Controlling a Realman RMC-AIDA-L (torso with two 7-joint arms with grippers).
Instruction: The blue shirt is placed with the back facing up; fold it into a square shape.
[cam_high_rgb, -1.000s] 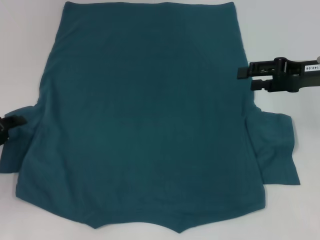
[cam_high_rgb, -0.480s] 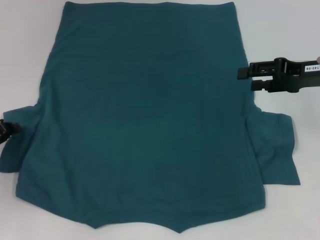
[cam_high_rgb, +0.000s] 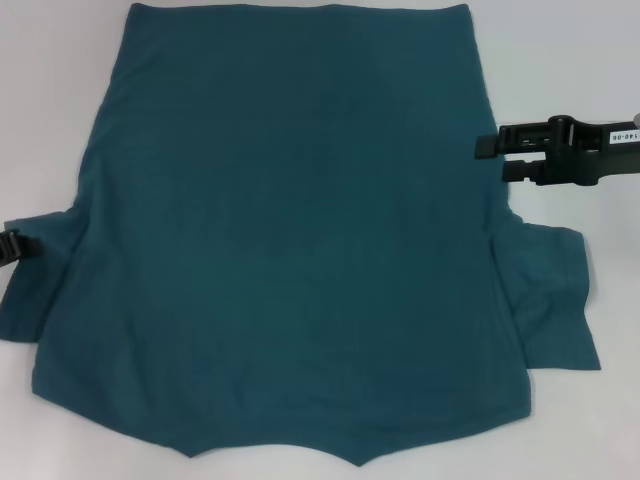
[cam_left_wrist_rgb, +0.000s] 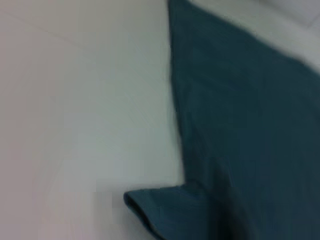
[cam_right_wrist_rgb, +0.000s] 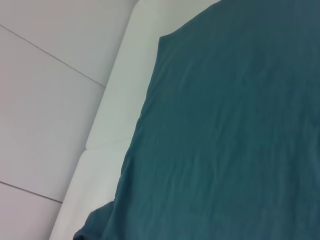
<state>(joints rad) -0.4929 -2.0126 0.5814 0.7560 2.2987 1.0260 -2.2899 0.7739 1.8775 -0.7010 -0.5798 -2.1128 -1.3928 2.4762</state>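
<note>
Head view: the blue shirt lies spread flat, plain back up, covering most of the white table. The right gripper hovers at the shirt's right edge, jaws parted, gripping nothing. The left gripper sits at the left sleeve; its jaws are shut.

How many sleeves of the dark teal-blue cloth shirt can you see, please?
2: one sleeve at the shirt's left edge beside the left tool; the other sleeve at its right edge.
</note>
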